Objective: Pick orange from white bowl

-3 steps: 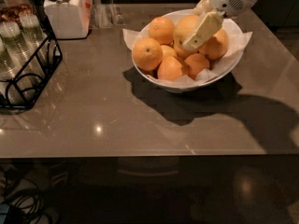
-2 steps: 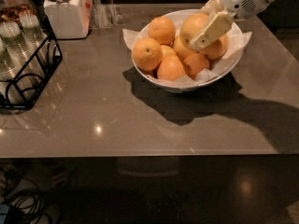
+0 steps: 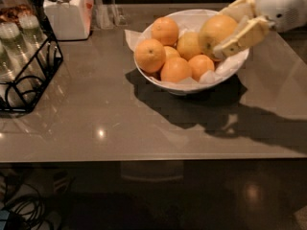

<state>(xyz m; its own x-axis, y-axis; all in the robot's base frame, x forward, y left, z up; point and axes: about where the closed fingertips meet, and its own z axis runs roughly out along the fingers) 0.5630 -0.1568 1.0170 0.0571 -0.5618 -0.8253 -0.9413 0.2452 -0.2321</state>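
Note:
A white bowl (image 3: pixel 163 83) lined with crumpled white paper stands at the back middle of the grey table, holding several oranges. The large pale yellow-orange orange (image 3: pixel 215 31) sits between the cream fingers of my gripper (image 3: pixel 221 32), which comes in from the upper right. The gripper is shut on this orange and holds it a little above the pile, at the bowl's right side. One finger (image 3: pixel 242 36) lies across the orange's near right side. Smaller, deeper-orange fruits (image 3: pixel 149 55) remain in the bowl.
A white lidded jar (image 3: pixel 64 11) stands at the back left. A black wire rack (image 3: pixel 26 75) with drinking glasses sits at the left edge. A clear stand (image 3: pixel 108 13) is left of the bowl. The table's front edge runs across the lower middle.
The gripper has risen and drawn back to the right with the large pale orange in it, lifting it out of the pile. The other oranges have stayed put.

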